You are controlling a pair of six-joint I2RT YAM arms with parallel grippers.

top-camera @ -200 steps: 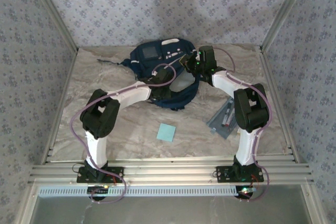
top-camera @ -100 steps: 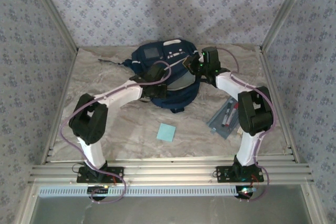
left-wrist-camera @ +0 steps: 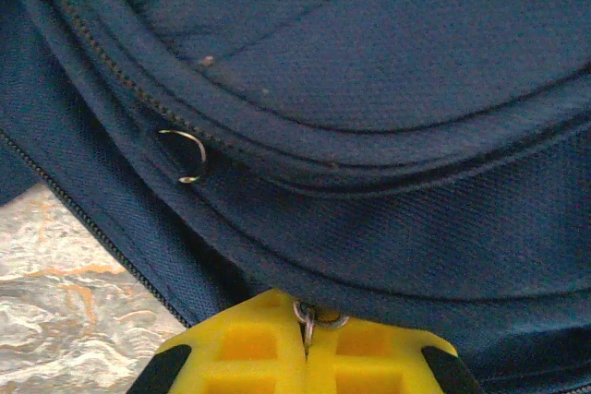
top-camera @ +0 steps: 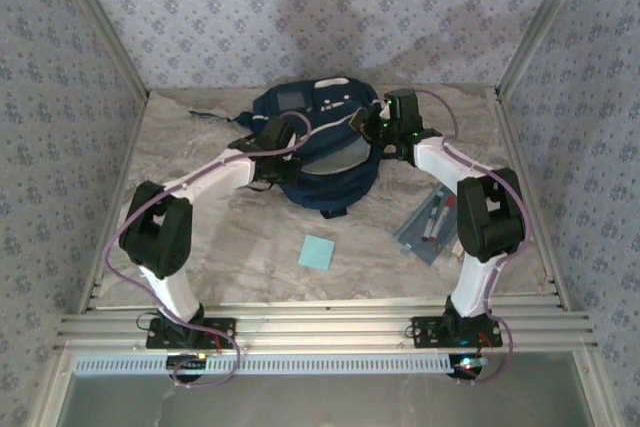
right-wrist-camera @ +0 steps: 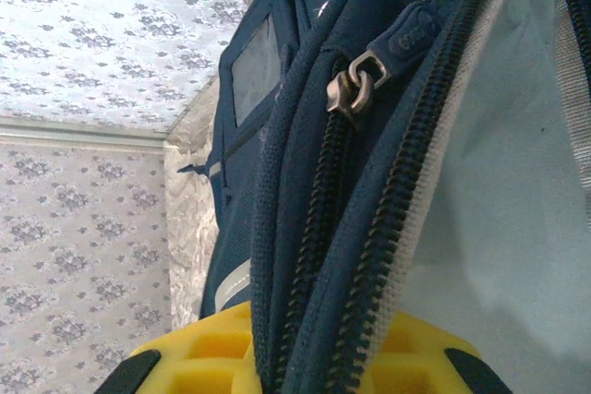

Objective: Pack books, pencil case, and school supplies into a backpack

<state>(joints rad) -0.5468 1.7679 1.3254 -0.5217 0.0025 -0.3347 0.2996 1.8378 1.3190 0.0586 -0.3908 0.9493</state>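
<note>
Navy backpack point(right-wrist-camera: 277, 191) edge inside right gripper point(right-wrist-camera: 295, 357)

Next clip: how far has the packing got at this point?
Done: the backpack is partly unzipped, pale lining showing. In hand: the right gripper pinches the opening's edge; the left gripper is shut on a small metal ring on the bag, pulling the zip further open. Left: the pencil case and light-blue pad lie on the table. Whether the book is inside cannot be told.
</note>
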